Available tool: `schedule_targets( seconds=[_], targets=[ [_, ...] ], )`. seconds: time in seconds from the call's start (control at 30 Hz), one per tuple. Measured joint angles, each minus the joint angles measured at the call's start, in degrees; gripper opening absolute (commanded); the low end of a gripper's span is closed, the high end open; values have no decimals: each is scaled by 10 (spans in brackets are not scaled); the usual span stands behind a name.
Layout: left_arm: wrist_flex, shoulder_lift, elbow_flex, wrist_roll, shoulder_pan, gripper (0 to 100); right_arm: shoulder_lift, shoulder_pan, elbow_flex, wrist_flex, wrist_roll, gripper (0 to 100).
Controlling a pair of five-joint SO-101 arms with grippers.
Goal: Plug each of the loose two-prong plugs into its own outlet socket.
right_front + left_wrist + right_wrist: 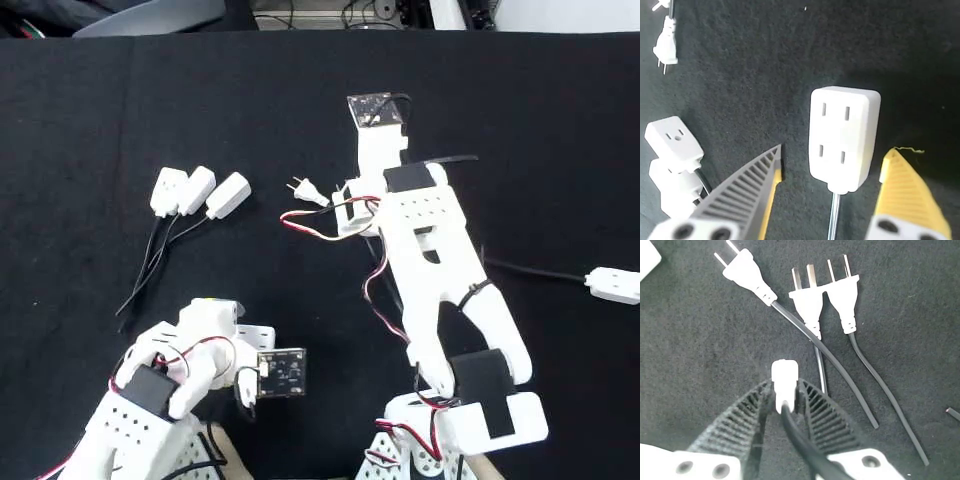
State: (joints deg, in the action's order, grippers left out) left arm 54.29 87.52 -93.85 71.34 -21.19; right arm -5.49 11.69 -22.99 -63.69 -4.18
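The right gripper (785, 402) is pinched shut on a white plug (785, 380), prongs hidden, near three loose plugs (807, 300) on black cloth (700, 340), while the left gripper (835, 150) gapes wide around an outlet block (842, 130); a plug held askew would likely miss its slots.

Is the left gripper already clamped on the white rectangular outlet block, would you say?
No, the left gripper is open, its fingers standing clear on either side of the white rectangular outlet block.
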Motion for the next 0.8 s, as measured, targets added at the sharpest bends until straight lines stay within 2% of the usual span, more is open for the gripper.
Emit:
schedule_targets(
  seconds=[0.13,0.27,0.5,0.67,0.8],
  targets=[
    [0,-4,6,-27,0,310,0,0,0,0,0,11],
    [36,-47,58,-36,4,310,0,0,0,0,0,11],
    [51,-265,169,-49,4,310,0,0,0,0,0,11],
    [-11,-430,202,-39,6,310,0,0,0,0,0,11],
    [-54,-498,224,-14,6,309,0,0,0,0,0,11]
  ],
)
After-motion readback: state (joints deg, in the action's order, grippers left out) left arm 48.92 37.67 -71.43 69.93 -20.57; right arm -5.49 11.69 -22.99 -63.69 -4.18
